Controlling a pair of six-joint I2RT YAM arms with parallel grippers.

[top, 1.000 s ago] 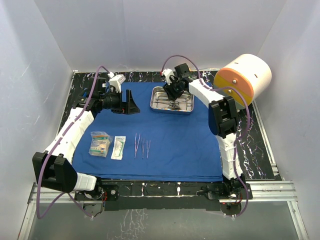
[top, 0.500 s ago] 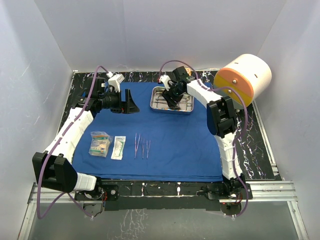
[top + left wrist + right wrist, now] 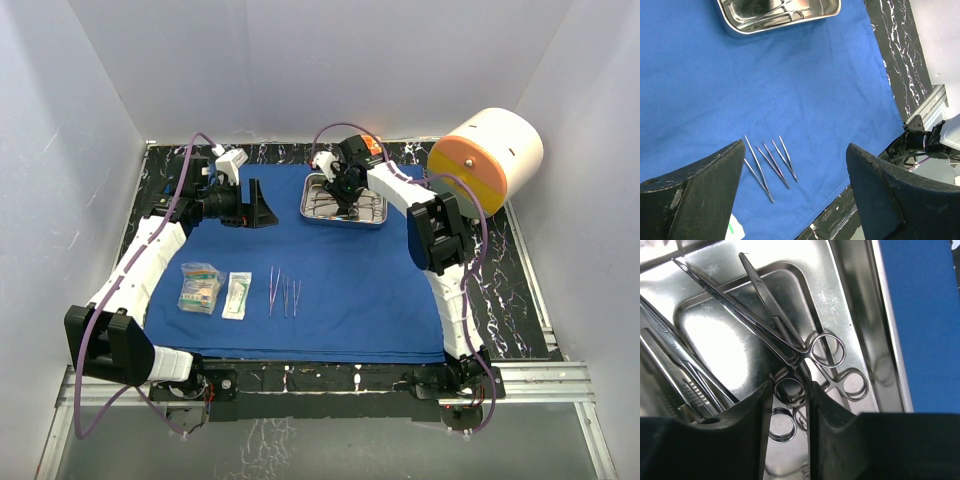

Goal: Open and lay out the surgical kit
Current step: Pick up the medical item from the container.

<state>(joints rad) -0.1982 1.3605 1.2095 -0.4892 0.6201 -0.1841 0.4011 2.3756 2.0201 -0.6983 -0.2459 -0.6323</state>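
The right end effector (image 3: pixel 790 386) is inside the shiny steel tray (image 3: pixel 860 315), its black fingers (image 3: pixel 740 435) apparently pinching a slim clamp (image 3: pixel 799 354) by its ring. The left end effector (image 3: pixel 795 150) gapes above slender forceps (image 3: pixel 774 168) on smooth blue cloth (image 3: pixel 350 290).

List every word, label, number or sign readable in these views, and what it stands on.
None can be read.
The larger clear packet: coloured print, too small to read.
The slimmer clear packet: green print, too blurred to read.
The steel tray and blue cloth: no markings seen.
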